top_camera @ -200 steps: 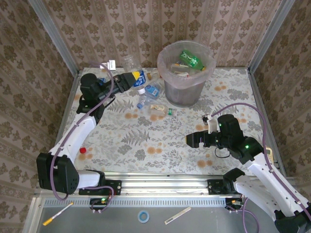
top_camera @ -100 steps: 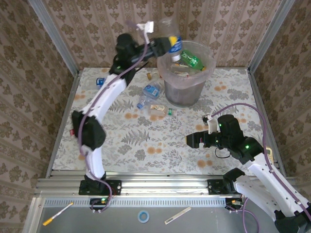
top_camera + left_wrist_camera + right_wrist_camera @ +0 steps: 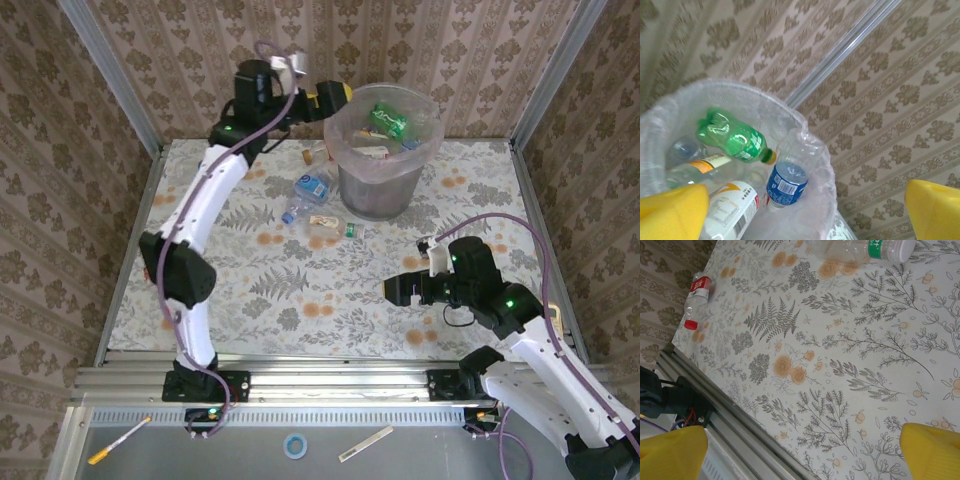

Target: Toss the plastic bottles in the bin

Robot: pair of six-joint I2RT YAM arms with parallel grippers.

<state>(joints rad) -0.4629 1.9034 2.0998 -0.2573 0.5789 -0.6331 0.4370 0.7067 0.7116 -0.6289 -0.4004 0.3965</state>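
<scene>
The bin (image 3: 375, 195) is round and grey, and it stands at the far side of the bench (image 3: 300, 290). A thin, crinkly, see-through bag (image 3: 807, 150) lines the bin and folds over its rim.

The left jaws hang high over the left edge of the bin. Their soft yellow pads (image 3: 672, 210) are wide apart, and nothing is between them.

Some plastic bottles lie inside the bin. One is a bumpy green bottle (image 3: 732, 137) with a green label, lying on its side. Just beside it is a clear bottle with a blue label (image 3: 786, 182). A clear bottle with a white and orange label (image 3: 732, 210) lies near the left pad.

More plastic bottles lie on the bench, to the left of the bin. One has a blue label (image 3: 313, 186), one is clear (image 3: 292, 210), and one has a pale label, a green band at its neck and a white cap (image 3: 330, 226).

The bench has a smooth cloth with grey ferns and orange flowers on it.

The right jaws sit low over the right side of the bench, well apart from the bin. Their yellow pads (image 3: 932, 450) are wide apart too and hold nothing. In the right wrist view, a small bottle with a red label and red cap (image 3: 696, 299) lies near the edge of the bench.
</scene>
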